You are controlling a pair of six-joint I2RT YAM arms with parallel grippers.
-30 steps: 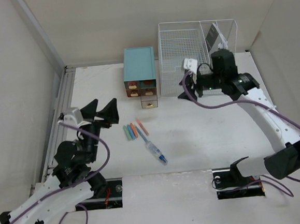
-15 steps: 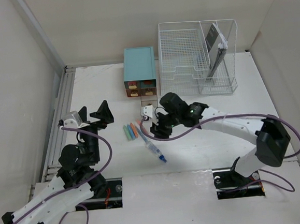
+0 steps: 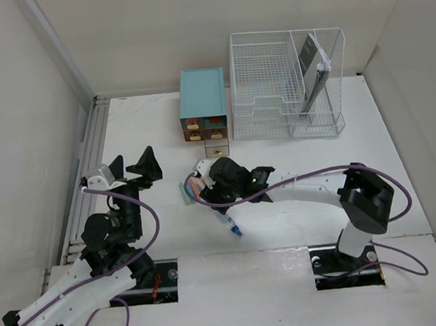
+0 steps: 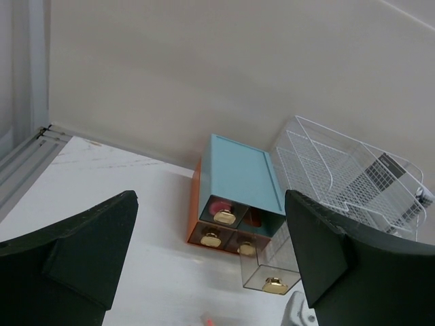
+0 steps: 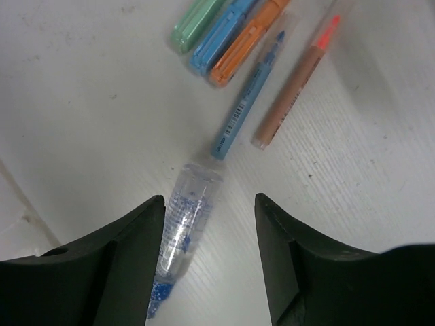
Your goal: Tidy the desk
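Note:
The white desk (image 3: 315,155) holds a row of pens: green (image 5: 197,24), blue (image 5: 223,37) and orange markers (image 5: 248,41), a thin blue pen (image 5: 248,102) and a brown pen with an orange tip (image 5: 292,95). A clear tube with a blue end (image 5: 180,234) lies below them. My right gripper (image 3: 203,190) hovers open just over these pens (image 3: 191,189). In the right wrist view its fingers (image 5: 129,258) straddle the tube's side, holding nothing. My left gripper (image 3: 132,161) stands open and empty at the left, aimed at the teal drawer box (image 4: 238,183).
The teal drawer box (image 3: 202,104) sits at the back, its lower right clear drawer (image 3: 216,144) pulled out. A white wire-mesh rack (image 3: 283,82) stands to its right with a grey item (image 3: 312,57) upright in it. Metal rails (image 3: 90,165) run along the desk's left edge.
My right arm swept from the wire rack at the back right down to the pens in the middle. The left gripper opened a little wider and shifted slightly left.

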